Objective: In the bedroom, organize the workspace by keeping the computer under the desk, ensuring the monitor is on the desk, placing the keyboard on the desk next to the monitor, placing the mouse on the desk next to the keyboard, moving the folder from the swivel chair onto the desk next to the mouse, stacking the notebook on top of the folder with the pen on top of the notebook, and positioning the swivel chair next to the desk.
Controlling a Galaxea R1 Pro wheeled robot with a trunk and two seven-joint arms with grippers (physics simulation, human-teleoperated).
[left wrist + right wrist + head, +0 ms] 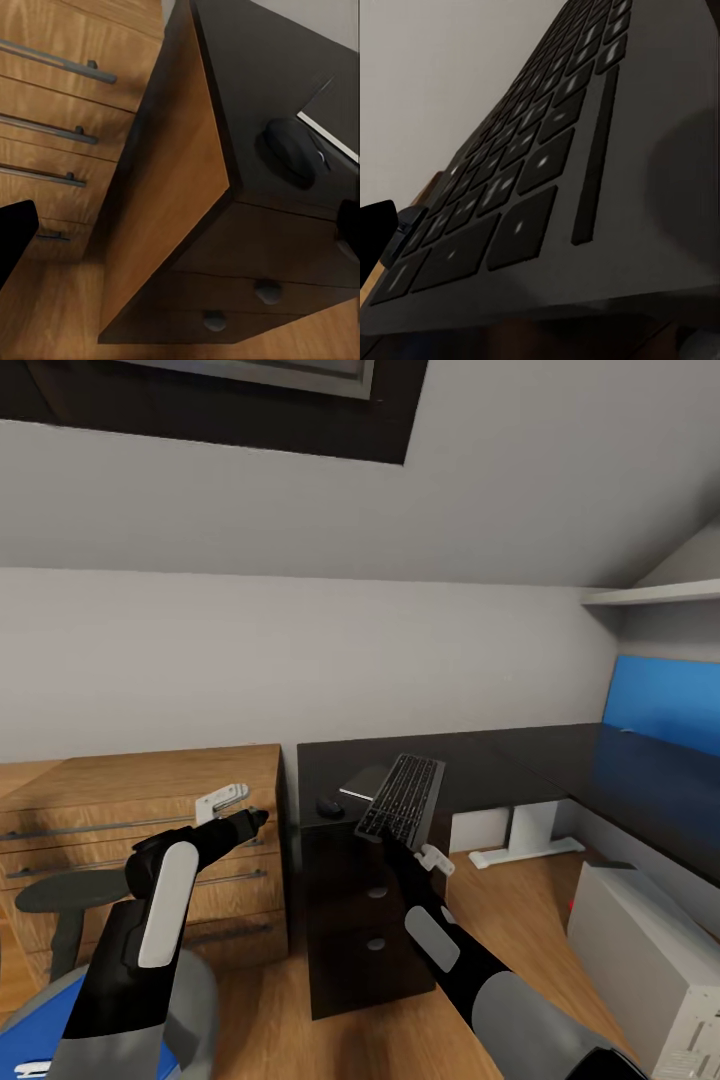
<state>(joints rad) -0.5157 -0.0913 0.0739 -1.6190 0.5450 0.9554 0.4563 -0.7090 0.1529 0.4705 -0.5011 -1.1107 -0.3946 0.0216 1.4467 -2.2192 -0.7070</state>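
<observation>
The keyboard (402, 798) is up in the air over the near end of the desk (480, 760), clamped at its near short edge by the right gripper (383, 838), so it sticks straight out ahead of the jaws with its long axis running away from them toward the wall. It's tilted too, far end higher than the held end, so my guess is the next move is all about levelling it and lowering it onto the dark top just beyond and below the jaws. The mouse (329, 807) sits on the desk just off to the left of those jaws, near enough that I'd watch it on the way down. In the right wrist view the keyboard (555, 172) fills nearly everything, so you can't see the landing spot from there. The left gripper (245, 822) hangs off to the side by the wooden dresser (120, 810), spread open with nothing in it, and looks down at the mouse (291, 150) past the desk corner. Monitor (665, 705) is cut off at the frame edge, and the chair (70, 920) is mostly hidden behind the left arm.
</observation>
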